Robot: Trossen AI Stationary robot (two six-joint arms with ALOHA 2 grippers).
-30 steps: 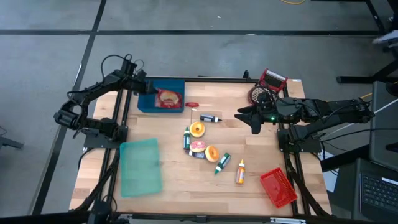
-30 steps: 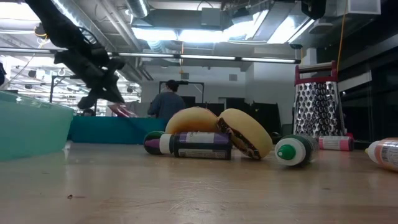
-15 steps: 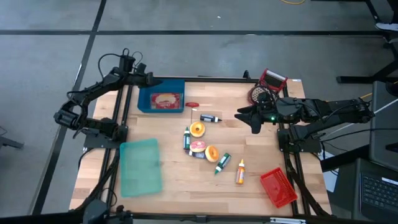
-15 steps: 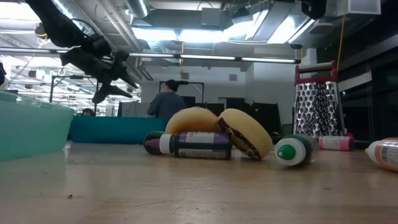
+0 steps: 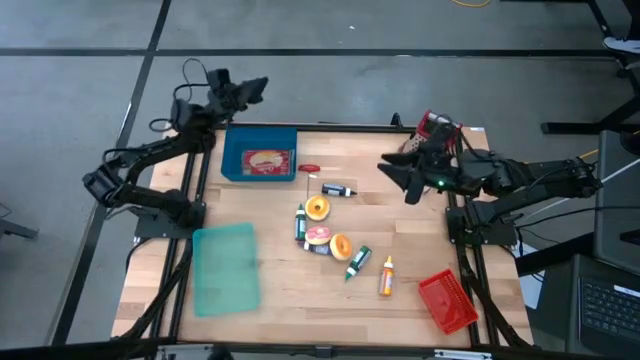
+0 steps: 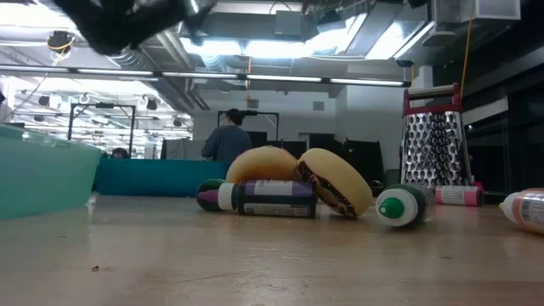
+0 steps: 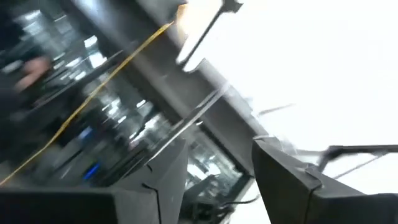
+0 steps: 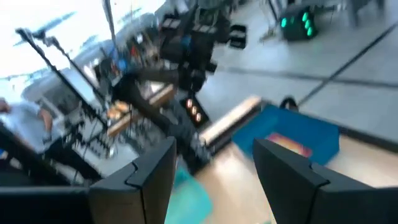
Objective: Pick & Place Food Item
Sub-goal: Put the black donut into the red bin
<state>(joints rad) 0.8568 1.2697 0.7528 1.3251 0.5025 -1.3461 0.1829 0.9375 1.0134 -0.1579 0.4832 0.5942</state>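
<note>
Hovering beyond the blue bin (image 5: 259, 154), left claw (image 5: 255, 88) spread, empty; food visible from overhead and the right wrist.

We are seeing a red-and-tan food item (image 5: 266, 159) lying flat inside the blue bin (image 5: 233, 166) at the table's far left, three round donuts (image 5: 318, 208) sitting clustered mid-table, near the bottles

From overhead I see the desk (image 5: 300, 290) evenly lit, shadows soft. At desk level, ceiling lights (image 6: 255, 47) glare and the foreground is blurred. Both wrist pictures smear; the left one washes out white.
</note>
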